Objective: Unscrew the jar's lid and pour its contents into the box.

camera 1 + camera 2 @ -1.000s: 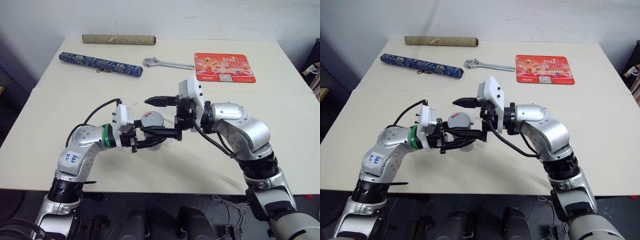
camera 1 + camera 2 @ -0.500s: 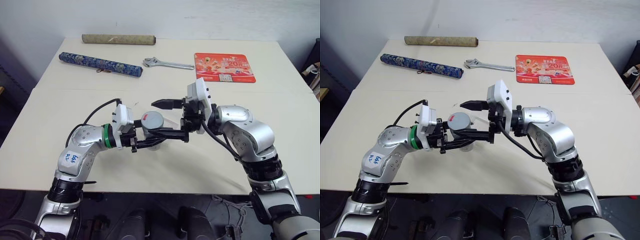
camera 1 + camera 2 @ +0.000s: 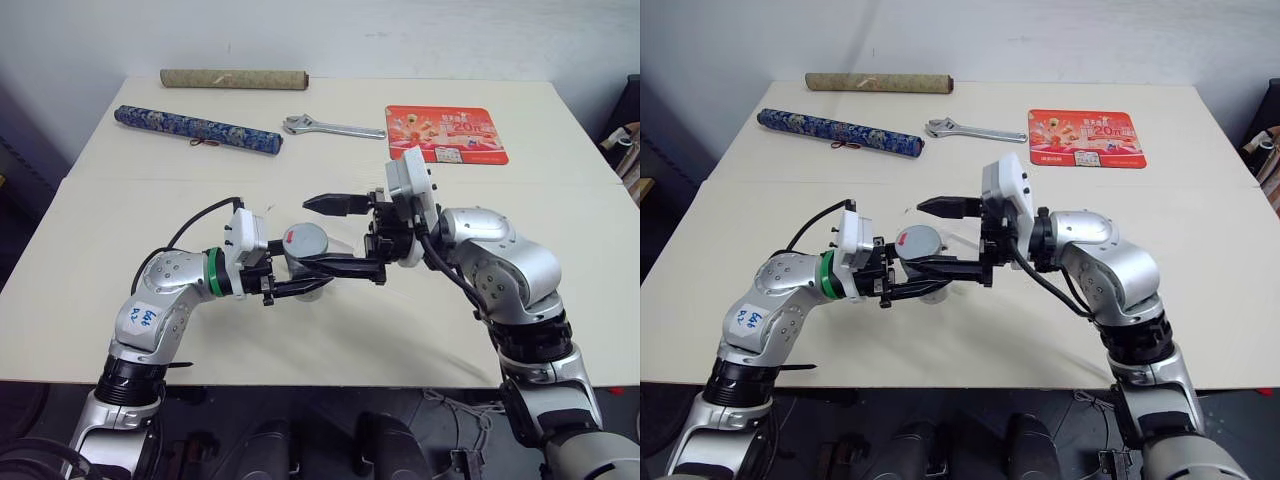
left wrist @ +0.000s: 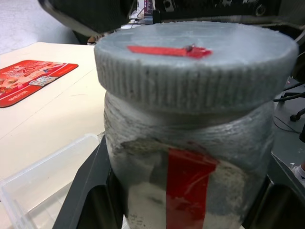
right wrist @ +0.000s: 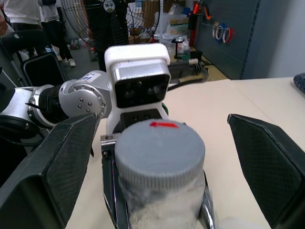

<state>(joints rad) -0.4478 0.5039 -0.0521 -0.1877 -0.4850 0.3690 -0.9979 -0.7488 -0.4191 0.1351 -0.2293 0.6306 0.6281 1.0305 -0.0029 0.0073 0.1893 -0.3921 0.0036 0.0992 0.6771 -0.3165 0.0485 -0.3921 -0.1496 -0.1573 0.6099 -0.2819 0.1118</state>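
Risk: right gripper (image 3: 338, 234), spread wide around the lid (image 3: 304, 240), may close off-centre, twisting the jar (image 4: 190, 191) from the left gripper (image 3: 300, 277) clamping it.

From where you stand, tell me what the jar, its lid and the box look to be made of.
The jar: clear glass or hard plastic, cloudy-walled under a red-and-white label; which one, the look leaves open.
The lid: probably plastic, matt grey, with a ribbed edge and a red strip on top.
The box: thin translucent plastic, glossy; the table shows through its wall.
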